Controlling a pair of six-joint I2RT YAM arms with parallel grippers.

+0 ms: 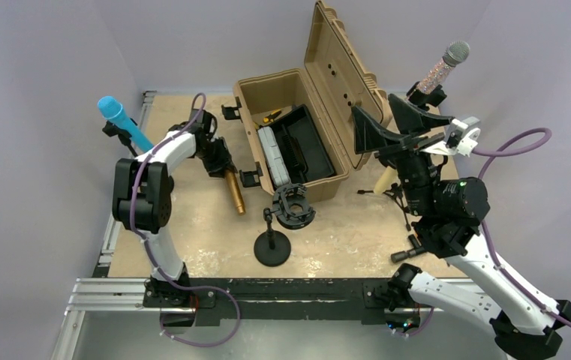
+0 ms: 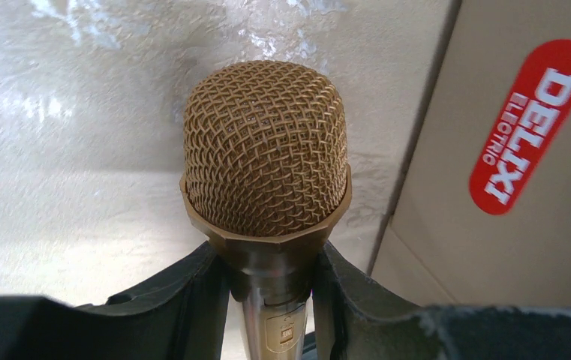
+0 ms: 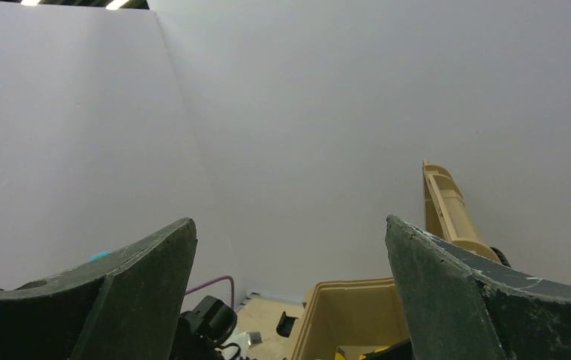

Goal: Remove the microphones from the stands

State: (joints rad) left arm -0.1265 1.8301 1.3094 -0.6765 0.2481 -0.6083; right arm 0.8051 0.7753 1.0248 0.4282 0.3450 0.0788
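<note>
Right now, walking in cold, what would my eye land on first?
Probably the gold microphone, clamped in the left gripper just left of the open tan case. Next come the bright blue microphone on its stand at the far left and the glittery silver microphone on a stand at the far right. Between them, near the front, is an empty black stand.

Even bright light, soft shadows, glare patches on the table (image 2: 79, 45).
</note>
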